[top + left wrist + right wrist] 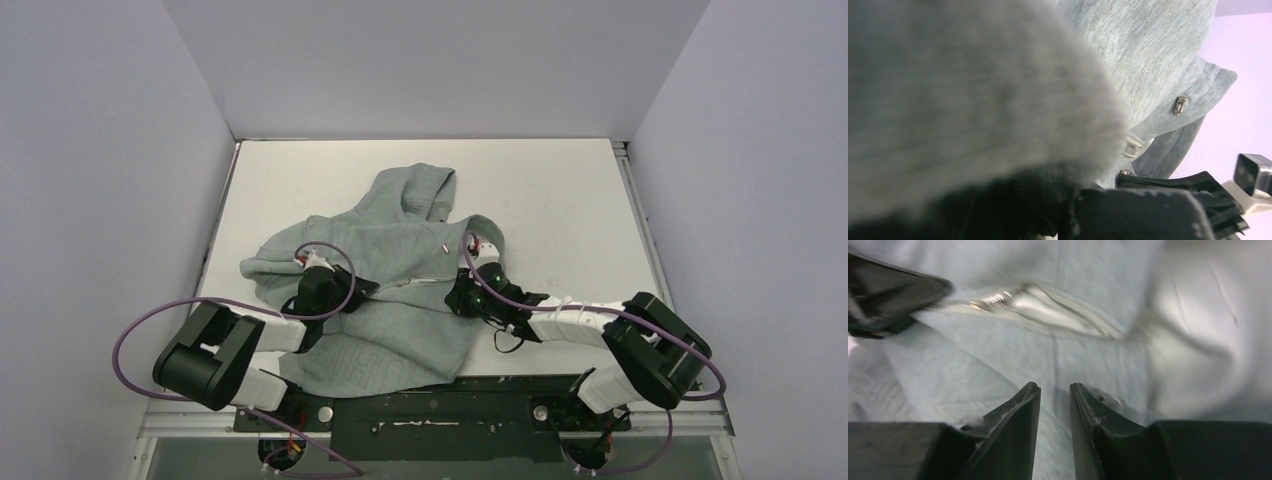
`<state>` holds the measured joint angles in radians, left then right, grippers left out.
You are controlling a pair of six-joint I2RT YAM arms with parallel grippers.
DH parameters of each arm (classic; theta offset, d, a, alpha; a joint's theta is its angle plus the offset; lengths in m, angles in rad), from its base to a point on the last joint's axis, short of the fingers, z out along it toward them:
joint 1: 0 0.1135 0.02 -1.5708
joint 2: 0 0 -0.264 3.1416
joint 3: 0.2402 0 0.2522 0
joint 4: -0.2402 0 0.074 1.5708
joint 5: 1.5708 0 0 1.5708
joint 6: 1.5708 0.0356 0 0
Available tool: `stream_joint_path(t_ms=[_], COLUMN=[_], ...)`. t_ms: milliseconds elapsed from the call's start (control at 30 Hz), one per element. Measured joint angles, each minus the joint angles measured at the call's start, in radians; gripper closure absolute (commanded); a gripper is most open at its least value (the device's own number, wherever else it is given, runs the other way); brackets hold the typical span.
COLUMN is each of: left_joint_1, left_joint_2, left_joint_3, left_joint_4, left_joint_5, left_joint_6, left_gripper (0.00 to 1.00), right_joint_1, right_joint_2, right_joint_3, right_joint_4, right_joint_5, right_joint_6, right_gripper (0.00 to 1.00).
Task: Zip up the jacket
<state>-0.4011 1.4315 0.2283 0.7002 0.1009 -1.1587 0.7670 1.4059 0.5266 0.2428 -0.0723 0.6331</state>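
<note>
Mid-zip on the jacket [400, 340], looks like a re-grab moment.

Sprawled on the table [560, 190], one side nearest the arm bases. Got the left gripper [362, 288] pinched shut on the jacket at one end of the zipper [1048, 310], holding it taut. Got the right gripper [1054, 387] just over the cloth, jaws a slim gap apart, nothing between. Can't spot the slider through the blur. Probably needs finding the pull, clamping it, then dragging toward the hood [420, 190] at the far end.

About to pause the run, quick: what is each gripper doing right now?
Left gripper: closed, pinching fabric of the jacket.
Right gripper: fingers slightly apart just above the jacket, holding nothing.
</note>
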Motion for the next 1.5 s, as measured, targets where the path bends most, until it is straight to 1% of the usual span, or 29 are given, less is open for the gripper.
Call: stream_joint_path(t_ms=[67,133,200,300,433,500,600,733,867,1100,1167,1233,1367,1500], left_joint_1=[0.004,0.006,0.008,0.011,0.013,0.016,0.026,0.058,0.087,0.089,0.086,0.080,0.068,0.063], left_joint_2=[0.022,0.042,0.061,0.093,0.133,0.148,0.167,0.177,0.179,0.187,0.187,0.187,0.183,0.186], left_joint_3=[-0.004,-0.008,-0.011,-0.011,-0.011,-0.011,-0.010,0.017,0.109,0.277,0.310,0.356,0.486,0.673], left_joint_4=[0.042,0.083,0.128,0.195,0.275,0.307,0.351,0.396,0.416,0.426,0.423,0.396,0.288,0.119], left_joint_5=[0.013,0.024,0.040,0.066,0.099,0.115,0.144,0.207,0.292,0.421,0.448,0.470,0.511,0.557], left_joint_6=[-0.005,-0.009,-0.013,-0.021,-0.041,-0.048,-0.061,-0.082,-0.099,-0.142,-0.151,-0.151,-0.116,-0.051], left_gripper=[1.00,1.00,1.00,1.00,1.00,1.00,1.00,1.00,1.00,1.00,1.00,1.00,1.00,1.00], right_joint_1=[0.000,0.000,0.000,-0.003,-0.016,-0.020,-0.021,-0.021,-0.023,-0.027,-0.026,-0.026,-0.025,-0.027], right_joint_2=[-0.010,-0.003,0.011,0.069,0.198,0.256,0.294,0.260,0.181,0.145,0.121,0.082,-0.029,-0.137], right_joint_3=[0.067,0.158,0.235,0.333,0.402,0.403,0.376,0.303,0.259,0.224,0.196,0.174,0.152,0.152], right_joint_4=[-0.045,-0.074,-0.079,-0.072,-0.070,-0.080,-0.089,-0.097,-0.097,-0.005,0.019,0.034,0.035,0.047], right_joint_5=[-0.031,-0.066,-0.091,-0.116,-0.136,-0.138,-0.124,-0.069,-0.033,-0.039,-0.035,-0.024,0.002,0.006], right_joint_6=[-0.050,-0.103,-0.144,-0.185,-0.204,-0.204,-0.198,-0.177,-0.175,-0.176,-0.175,-0.173,-0.177,-0.198], right_gripper=[0.68,0.69,0.73,0.83,0.87,0.88,0.83,0.81,0.80,0.79,0.77,0.75,0.69,0.69])
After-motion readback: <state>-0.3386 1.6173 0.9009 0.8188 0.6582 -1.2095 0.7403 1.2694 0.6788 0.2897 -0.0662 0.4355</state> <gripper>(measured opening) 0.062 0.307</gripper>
